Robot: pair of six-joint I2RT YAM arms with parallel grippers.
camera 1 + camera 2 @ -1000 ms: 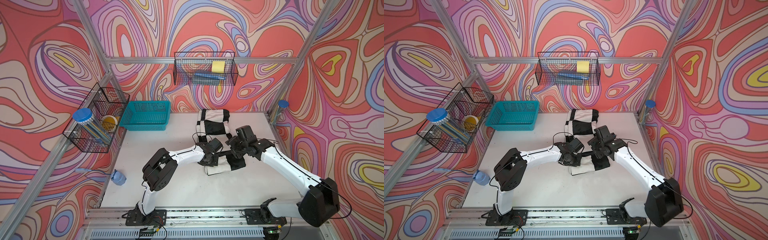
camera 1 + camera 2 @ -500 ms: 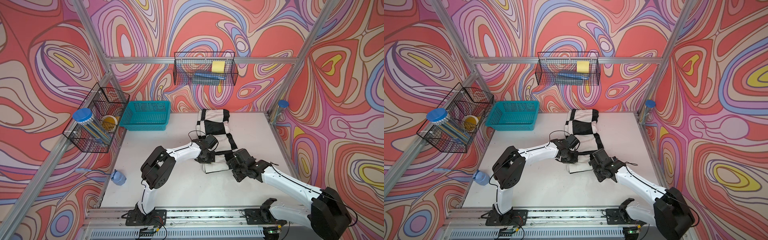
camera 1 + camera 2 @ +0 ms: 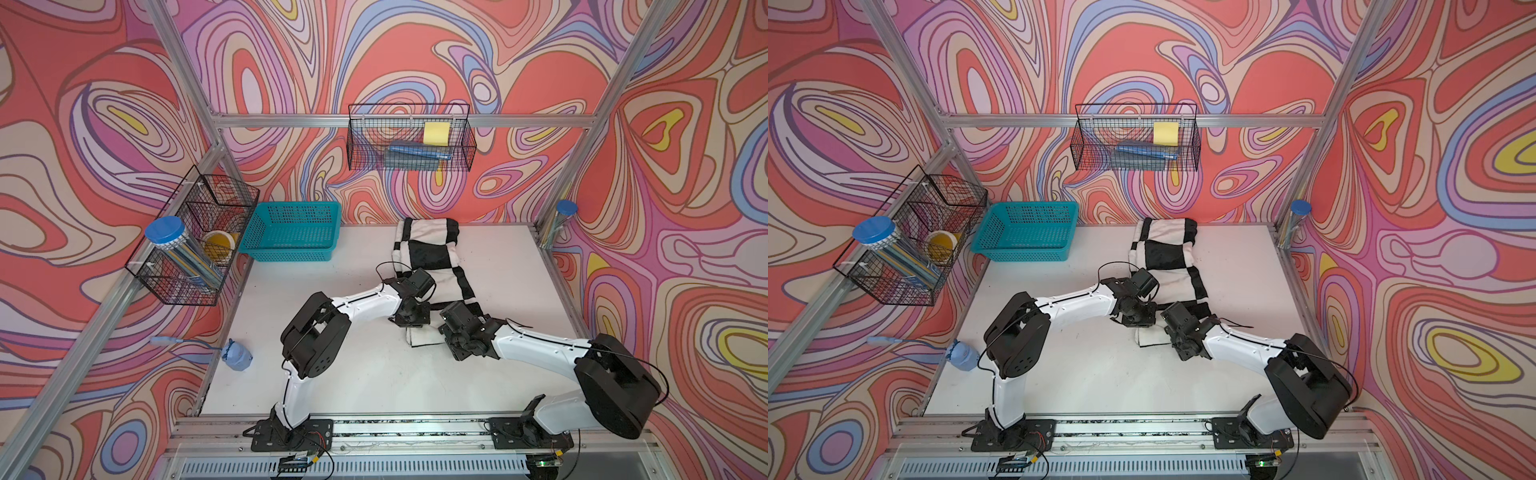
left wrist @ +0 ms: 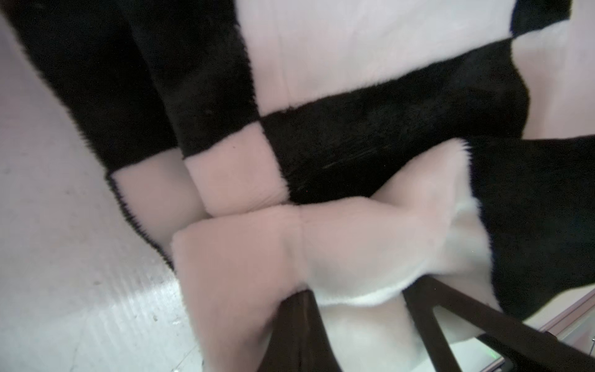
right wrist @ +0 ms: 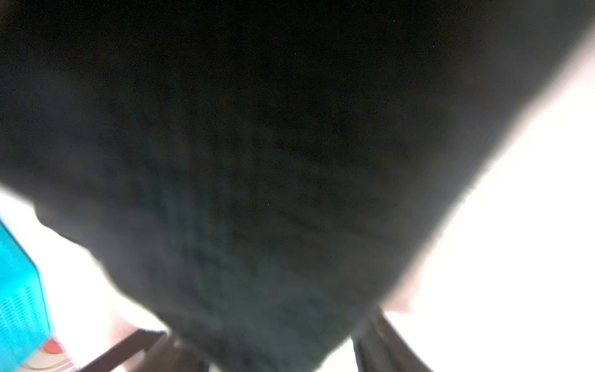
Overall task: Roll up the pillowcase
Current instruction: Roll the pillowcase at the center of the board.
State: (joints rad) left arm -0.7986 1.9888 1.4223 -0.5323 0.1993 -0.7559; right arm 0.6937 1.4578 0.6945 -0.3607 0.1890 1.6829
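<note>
Right now the plush black-and-white checkerboard pillowcase [image 3: 428,253] lies as a long folded strip on the white counter [image 3: 332,353]. It runs from the back wall toward the front, apart from the teal plastic basket [image 3: 291,232] at the back left. At the strip's near end the left gripper [image 3: 410,322] is clenched on a bunched white fold, which shows between its dark fingers [image 4: 296,322] in the left wrist view. Just beside it is the right gripper [image 3: 446,334]. Black cloth fills the gap between its spread fingers [image 5: 380,341], but whether it grasps the cloth I cannot tell.
</note>
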